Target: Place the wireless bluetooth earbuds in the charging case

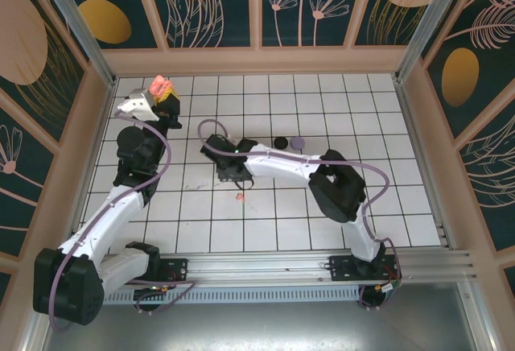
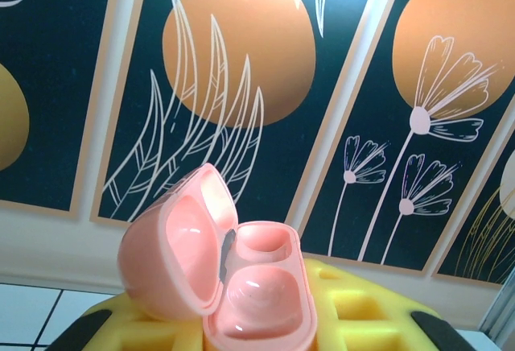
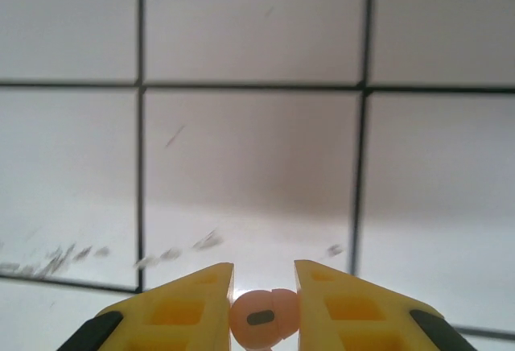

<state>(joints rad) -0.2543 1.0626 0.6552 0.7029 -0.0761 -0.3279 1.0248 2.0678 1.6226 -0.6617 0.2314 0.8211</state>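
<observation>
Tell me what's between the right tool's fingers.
A salmon-orange earbud sits between the right tool and its two yellow fingers, touching both. The right wrist view shows it.

No legible text, label, brand, number or sign on any surface in view.
</observation>
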